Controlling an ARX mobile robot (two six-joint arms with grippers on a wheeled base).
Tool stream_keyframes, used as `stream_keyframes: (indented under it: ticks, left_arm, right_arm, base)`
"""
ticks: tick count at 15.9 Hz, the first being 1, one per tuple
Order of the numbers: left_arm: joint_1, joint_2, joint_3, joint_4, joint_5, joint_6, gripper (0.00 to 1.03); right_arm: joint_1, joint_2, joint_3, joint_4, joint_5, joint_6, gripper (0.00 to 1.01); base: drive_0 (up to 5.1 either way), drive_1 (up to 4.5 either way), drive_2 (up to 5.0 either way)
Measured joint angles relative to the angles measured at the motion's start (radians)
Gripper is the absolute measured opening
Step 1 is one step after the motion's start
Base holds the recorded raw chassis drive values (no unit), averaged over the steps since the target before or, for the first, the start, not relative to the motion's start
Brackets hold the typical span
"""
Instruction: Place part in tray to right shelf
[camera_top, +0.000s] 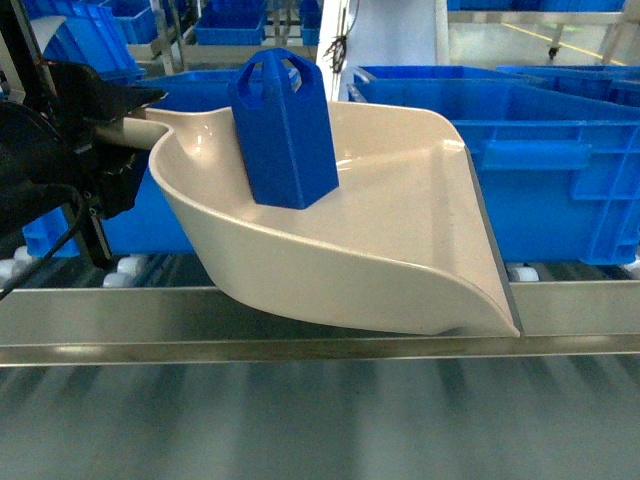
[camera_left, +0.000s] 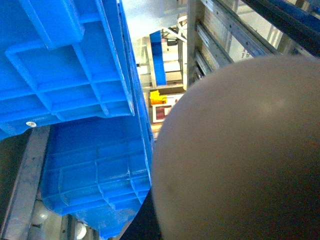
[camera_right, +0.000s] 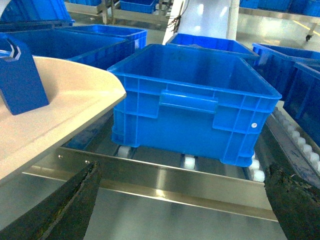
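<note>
Stainless-steel roller shelf (camera_top: 300, 325) spans lower frame, large ribbed blue crates (camera_top: 540, 170) on it | cream glossy dustpan-shaped tray (camera_top: 400, 240) centre, above front rail, handle grasped by left gripper (camera_top: 125, 125) | small blue block part (camera_top: 285, 125) upright in tray | right gripper (camera_right: 182, 200) jaws spread, released.

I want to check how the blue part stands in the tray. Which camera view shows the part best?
The head view: the part stands upright in the tray, whole and unblocked. The right wrist view shows only a portion of it at the left edge. The left wrist view does not show it, only the tray's underside.
</note>
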Motion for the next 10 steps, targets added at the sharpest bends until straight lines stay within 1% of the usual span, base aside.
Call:
stream_keyframes:
  ticks: [10]
  left_arm:
    - [0.0, 0.0, 0.0, 0.0, 0.0, 0.0, 0.14]
  right_arm:
    - [0.0, 0.0, 0.0, 0.0, 0.0, 0.0, 0.98]
  base:
    - [0.0, 0.0, 0.0]
